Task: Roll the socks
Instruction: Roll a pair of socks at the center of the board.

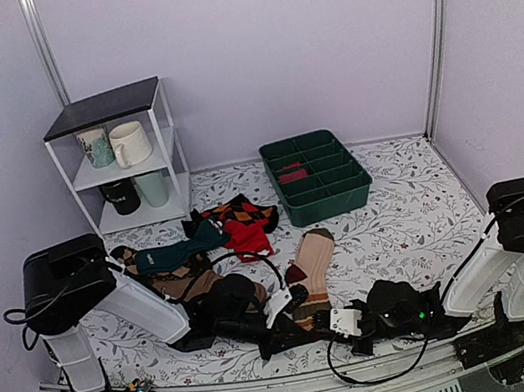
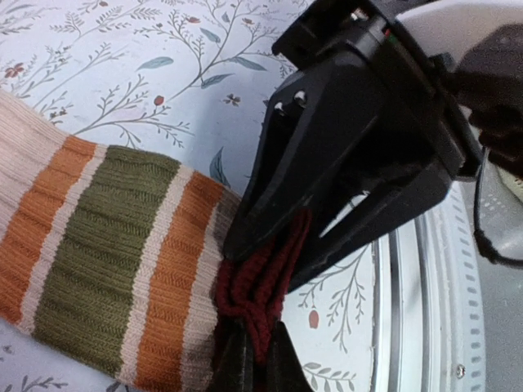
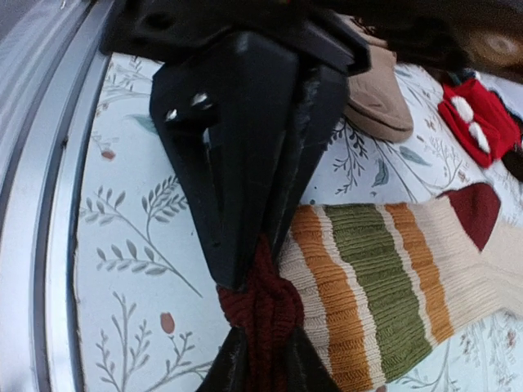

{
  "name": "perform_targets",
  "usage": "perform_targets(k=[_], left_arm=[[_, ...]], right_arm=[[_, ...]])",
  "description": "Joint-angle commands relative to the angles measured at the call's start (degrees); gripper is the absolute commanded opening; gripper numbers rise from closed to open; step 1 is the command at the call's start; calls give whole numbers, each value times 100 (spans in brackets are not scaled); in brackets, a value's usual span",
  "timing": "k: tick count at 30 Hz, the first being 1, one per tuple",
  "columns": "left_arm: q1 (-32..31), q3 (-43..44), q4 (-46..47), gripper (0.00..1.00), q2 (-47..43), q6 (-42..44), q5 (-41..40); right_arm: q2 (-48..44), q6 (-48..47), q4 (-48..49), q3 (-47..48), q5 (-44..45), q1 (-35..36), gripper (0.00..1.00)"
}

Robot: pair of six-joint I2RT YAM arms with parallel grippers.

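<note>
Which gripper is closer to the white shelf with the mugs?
Left. Both pinch the toe of the striped sock near the front edge; the left gripper is on the side toward the shelf, the right gripper just beyond it.

White arm links (image 1: 146, 308), black joints (image 1: 65, 276), black fingers (image 2: 327, 163), cables (image 1: 373, 376)

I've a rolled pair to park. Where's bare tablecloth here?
Widest: between the green tray, the right wall and the right arm. Narrower: between that tray and the striped socks. Crowded: the sock pile beside the shelf, and around the left arm.
</note>
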Motion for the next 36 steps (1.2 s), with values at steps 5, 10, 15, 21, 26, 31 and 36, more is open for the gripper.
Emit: perform_targets(k=[5, 10, 15, 21, 26, 31, 36], left_arm=[[10, -135, -985, 0, 459, 65, -191], [-84, -419, -820, 4, -522, 481, -1334], [-452, -790, -536, 26, -1571, 1524, -2620], [-1022, -1318, 27, 69, -2315, 2507, -3216], [-1279, -1486, 112, 65, -2336, 2789, -2919], [-1566, -1518, 390, 66, -2086, 3300, -3180], [-1624, -1125, 200, 63, -1650, 3673, -3020]], right_arm=[[180, 568, -489, 113, 4, -100, 7], [88, 1332, -1029, 177, -1171, -642, 6], [161, 2047, -1834, 534, -2371, -1077, 6], [436, 2926, -2691, 950, -3511, -1293, 7], [691, 3541, -3056, 1072, -3945, -1406, 7], [840, 4157, -3272, 1167, -4425, -1561, 7], [953, 4526, -3589, 1307, -4626, -1690, 7]])
